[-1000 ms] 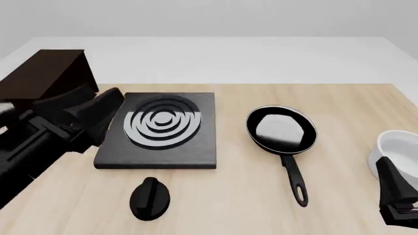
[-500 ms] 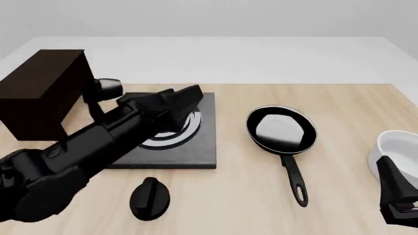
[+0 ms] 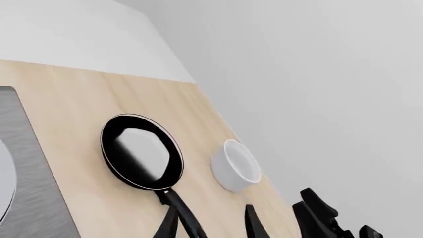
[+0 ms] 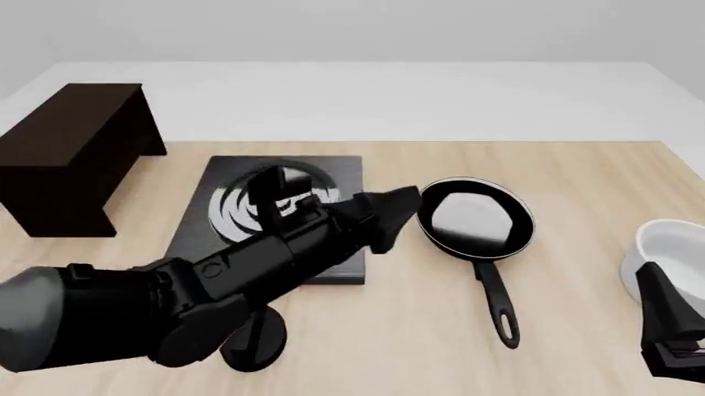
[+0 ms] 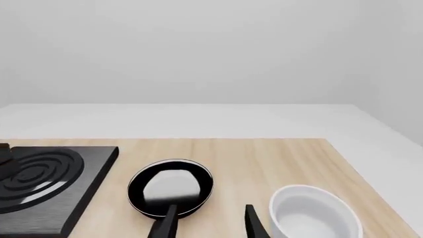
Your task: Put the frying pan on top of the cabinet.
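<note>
At table centre, frying pan (image 4: 475, 218): rigid, glossy, probably slippery; best taken by the long handle (image 4: 494, 299) at six o'clock. Left gripper (image 3: 210, 223) spread, empty; right gripper (image 5: 208, 221) likewise.

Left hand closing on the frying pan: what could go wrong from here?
1. The left hand is nearing the round glossy black frying pan at its long handle; it may shove the pan.
2. The dark brown wooden cabinet stands beyond the flat black stove plate, so carrying low could clip the plate.
</note>
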{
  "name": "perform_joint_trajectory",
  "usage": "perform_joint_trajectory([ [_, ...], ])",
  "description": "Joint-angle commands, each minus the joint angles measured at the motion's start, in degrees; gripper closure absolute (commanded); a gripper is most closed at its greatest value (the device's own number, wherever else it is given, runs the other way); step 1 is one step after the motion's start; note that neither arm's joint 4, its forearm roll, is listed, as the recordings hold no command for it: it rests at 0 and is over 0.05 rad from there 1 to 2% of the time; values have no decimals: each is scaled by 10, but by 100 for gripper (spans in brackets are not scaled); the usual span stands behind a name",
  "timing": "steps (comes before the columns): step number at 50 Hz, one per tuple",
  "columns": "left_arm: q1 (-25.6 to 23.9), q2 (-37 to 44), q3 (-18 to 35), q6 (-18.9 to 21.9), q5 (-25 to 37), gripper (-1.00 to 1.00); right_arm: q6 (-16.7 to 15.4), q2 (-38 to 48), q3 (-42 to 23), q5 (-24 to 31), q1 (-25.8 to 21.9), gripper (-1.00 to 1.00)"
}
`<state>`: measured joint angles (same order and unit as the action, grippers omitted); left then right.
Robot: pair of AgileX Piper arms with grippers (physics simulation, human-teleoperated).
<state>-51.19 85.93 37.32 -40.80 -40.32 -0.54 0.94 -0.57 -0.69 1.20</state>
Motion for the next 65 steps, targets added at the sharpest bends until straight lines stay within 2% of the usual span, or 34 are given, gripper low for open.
perform_joint_trajectory([
  [1,-36,63,26,-33,-17,-100,2,-3,-1,2,1,-100],
  [9,-45,82,42,-27,-12,-100,6,-6,-2,4,2,-100],
  [31,-35,168,56,-58,-47,-100,6,-6,3,-1,1,-100],
  [59,-38,240,96,-68,-51,-100,16,-2,-2,0,6,-100],
  [61,-49,260,101,-90,-62,-100,18,-3,0,-2,6,-100],
  [65,-48,268,107,-83,-61,-100,19,-1,1,-4,6,-100],
])
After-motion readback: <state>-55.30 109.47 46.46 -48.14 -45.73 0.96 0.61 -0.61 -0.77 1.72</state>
